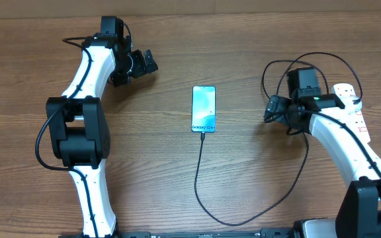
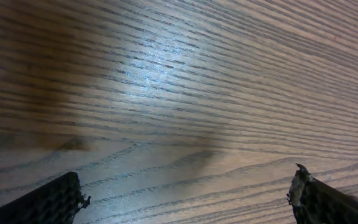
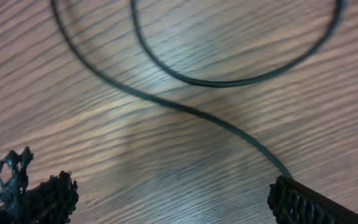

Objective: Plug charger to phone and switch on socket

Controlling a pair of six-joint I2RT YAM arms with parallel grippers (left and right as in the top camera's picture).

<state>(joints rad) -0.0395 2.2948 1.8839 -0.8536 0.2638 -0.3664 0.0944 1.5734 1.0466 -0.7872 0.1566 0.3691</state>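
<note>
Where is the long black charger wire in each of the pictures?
Overhead: the charger runs down from the phone's bottom edge, loops right, then climbs and curls near the right gripper.
Left wrist: not in it; only the table and the left gripper.
Right wrist: two charger strands cross the upper half, above the fingertips.
Shared landmark: the wood-grain table fills every view.

The phone (image 1: 204,109) screen reads "Galaxy"; remaining characters too small
</note>
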